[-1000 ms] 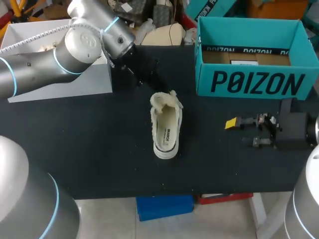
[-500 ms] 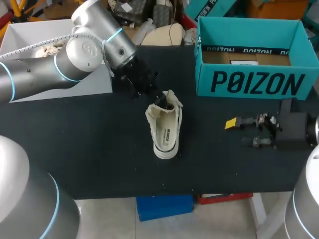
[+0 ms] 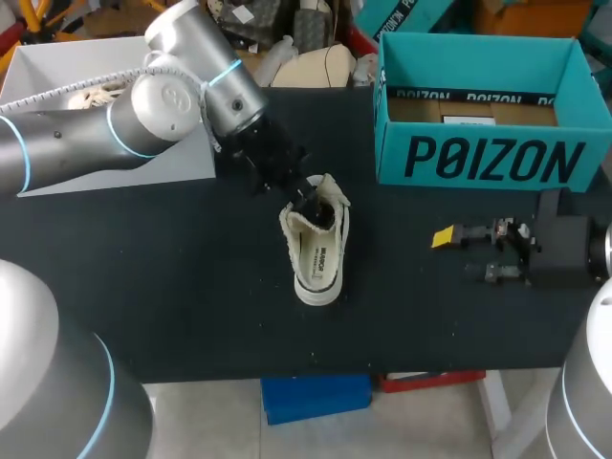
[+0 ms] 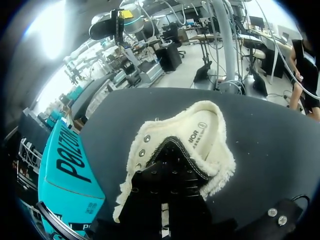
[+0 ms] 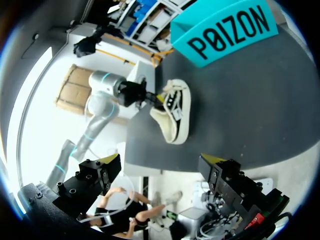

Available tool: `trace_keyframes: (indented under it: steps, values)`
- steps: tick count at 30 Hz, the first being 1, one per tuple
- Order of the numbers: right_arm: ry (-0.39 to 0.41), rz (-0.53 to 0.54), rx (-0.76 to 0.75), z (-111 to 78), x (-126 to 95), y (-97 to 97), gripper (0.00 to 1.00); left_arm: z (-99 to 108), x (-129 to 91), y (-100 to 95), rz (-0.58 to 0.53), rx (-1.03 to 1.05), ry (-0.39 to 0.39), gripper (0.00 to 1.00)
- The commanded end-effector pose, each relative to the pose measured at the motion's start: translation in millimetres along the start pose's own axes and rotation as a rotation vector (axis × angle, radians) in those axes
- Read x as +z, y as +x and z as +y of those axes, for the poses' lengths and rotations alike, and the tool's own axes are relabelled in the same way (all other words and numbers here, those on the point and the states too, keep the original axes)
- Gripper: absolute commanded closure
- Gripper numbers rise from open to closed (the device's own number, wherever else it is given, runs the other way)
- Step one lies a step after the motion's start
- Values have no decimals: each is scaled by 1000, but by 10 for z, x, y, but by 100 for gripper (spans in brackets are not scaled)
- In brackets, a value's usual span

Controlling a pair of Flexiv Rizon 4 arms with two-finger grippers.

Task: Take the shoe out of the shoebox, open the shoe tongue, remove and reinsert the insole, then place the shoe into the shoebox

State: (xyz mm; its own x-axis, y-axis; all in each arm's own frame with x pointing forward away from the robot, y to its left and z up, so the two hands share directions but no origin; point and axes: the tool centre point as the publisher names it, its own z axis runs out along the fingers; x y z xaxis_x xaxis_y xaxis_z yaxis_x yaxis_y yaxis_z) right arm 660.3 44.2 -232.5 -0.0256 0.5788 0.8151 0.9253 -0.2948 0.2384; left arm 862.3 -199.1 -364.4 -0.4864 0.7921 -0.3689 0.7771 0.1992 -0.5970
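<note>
the left gripper sits buried in the throat of the cream, fray-edged canvas shoe, its grip impossible to make out. the shoe lies on the black table, near the teal cardboard shoebox. unpinned, it may drag along rather than open.

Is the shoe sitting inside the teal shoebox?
No, the shoe lies on the black table, outside the shoebox.

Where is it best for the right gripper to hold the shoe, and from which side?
Probably the heel wall, from the right side: the shoe lies sole down, opening up, this thin wall stands free, and the left gripper occupies the far end.
</note>
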Motion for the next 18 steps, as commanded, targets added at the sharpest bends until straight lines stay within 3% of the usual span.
trace_keyframes:
  steps: [1, 6, 12, 18]
  values:
    - [1, -1, 1, 5, -1, 5, 0, 11, 32, -9, 11, 6, -4, 100]
    - [1, -1, 1, 5, -1, 5, 0, 14, 86, -57, 6, 23, -8, 100]
    - [1, -1, 1, 5, -1, 5, 0, 64, 137, -181, -46, 80, -84, 100]
    - [1, -1, 1, 5, -1, 5, 0, 49, 176, -194, -62, 105, -102, 100]
